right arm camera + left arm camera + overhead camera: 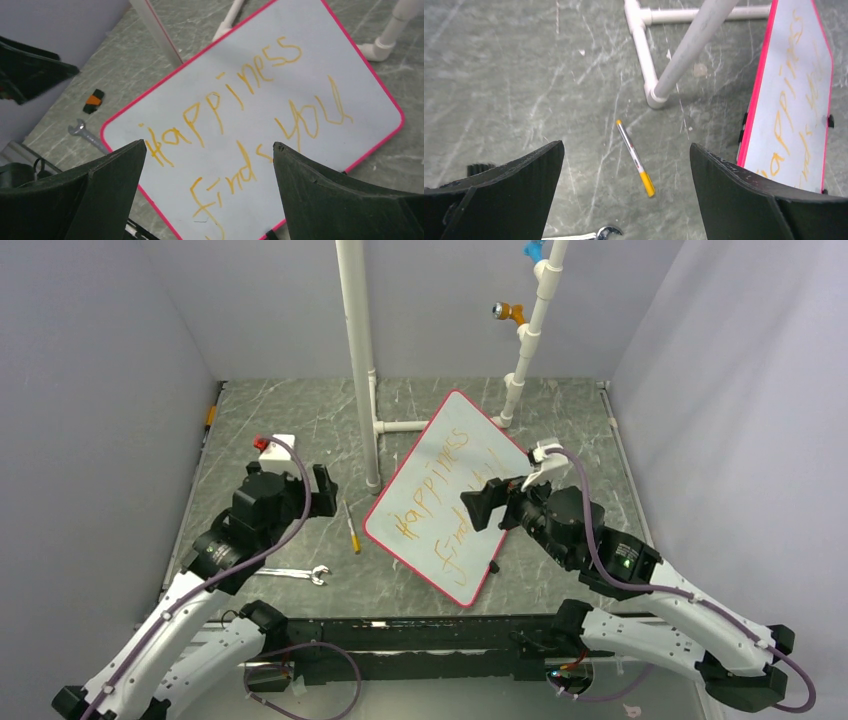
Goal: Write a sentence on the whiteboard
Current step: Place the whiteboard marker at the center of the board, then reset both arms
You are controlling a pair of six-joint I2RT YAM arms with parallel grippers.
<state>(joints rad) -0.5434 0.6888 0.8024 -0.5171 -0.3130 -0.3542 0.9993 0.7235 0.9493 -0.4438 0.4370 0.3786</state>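
Left tool: jaws apart, empty, marker on the bench beneath
Right tool: jaws apart, empty
Whiteboard: on the bench, under the right tool
Sentence: two orange lines, looks complete
Handling: likely light, stiff, slick; pinch at the edge, clear of the ink

A white plastic pipe post stands behind the gap between the pink-framed whiteboard and a yellow marker pen; the grey marbled desk beyond the pen lies free.

Pale grey walls, marbled dark tabletop
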